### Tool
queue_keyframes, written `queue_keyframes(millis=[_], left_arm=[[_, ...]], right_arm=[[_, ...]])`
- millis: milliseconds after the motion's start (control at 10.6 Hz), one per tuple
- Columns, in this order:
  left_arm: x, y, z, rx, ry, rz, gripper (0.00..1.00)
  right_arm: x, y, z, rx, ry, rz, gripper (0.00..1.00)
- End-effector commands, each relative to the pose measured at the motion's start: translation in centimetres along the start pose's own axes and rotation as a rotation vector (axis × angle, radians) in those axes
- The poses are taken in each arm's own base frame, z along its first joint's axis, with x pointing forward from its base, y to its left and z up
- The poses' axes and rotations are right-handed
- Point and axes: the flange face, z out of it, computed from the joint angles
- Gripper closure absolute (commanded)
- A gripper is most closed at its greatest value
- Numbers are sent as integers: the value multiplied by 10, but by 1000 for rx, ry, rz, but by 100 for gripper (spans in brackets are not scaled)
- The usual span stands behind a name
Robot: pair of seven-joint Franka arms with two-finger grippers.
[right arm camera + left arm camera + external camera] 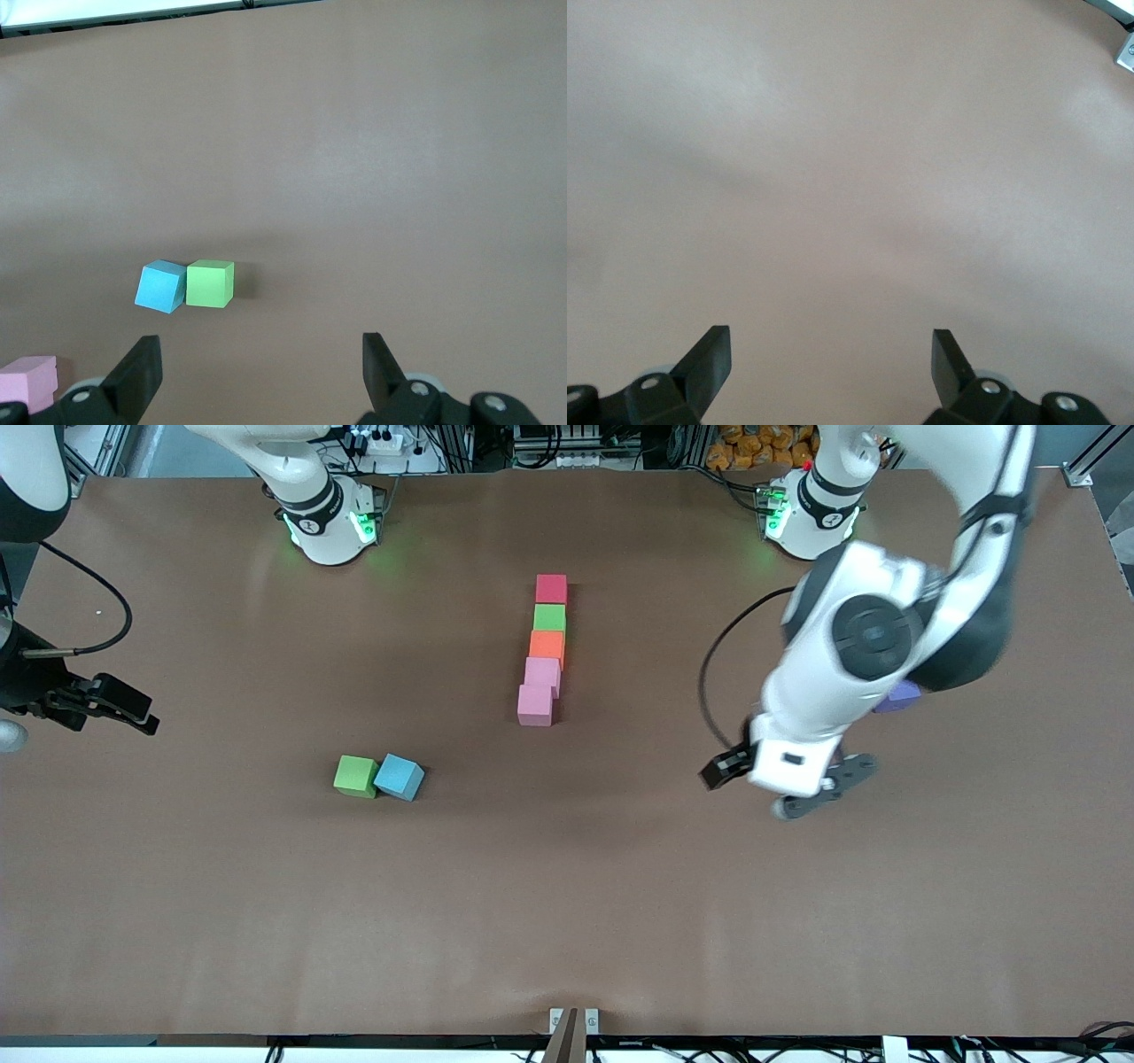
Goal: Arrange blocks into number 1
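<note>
Soft, even overhead light is bathing the brown table, and the blocks are throwing only short, faint shadows. Green base lamps are glowing at the upper edge of the front view. The left arm is smearing with motion blur.

Matt, foam-like blocks with soft edges. Smooth brown worktop, dull, faintly wrinkled like paper or cloth. Glossy white plastic arm shells; matt black pincer fingers.
</note>
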Motion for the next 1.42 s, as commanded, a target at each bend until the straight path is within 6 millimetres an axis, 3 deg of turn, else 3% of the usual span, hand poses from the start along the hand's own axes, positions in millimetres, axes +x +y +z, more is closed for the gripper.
queue_keyframes(millis=[0, 189, 283, 566, 943, 1038, 1321], left_arm=[[7, -44, -35, 45, -3, 116, 0], [13, -83, -66, 66, -23, 169, 0], [25, -117, -83, 70, -28, 217, 0], [41, -170, -121, 56, -1, 317, 0], [24, -205, -166, 48, 53, 373, 0], [25, -218, -171, 55, 42, 397, 0], [15, -229, -177, 95, -3, 544, 0]], right_arm=[[2, -6, -3, 15, -1, -9, 0], [2, -6, -5, 5, 1, -13, 0], [1, -6, -6, 3, 4, -16, 0], [1, -8, -12, -24, 16, -39, 0], [-3, -18, -28, -56, 13, -54, 0], [-3, -18, -28, -56, 11, -53, 0], [-3, -18, -30, -56, 14, -53, 0]])
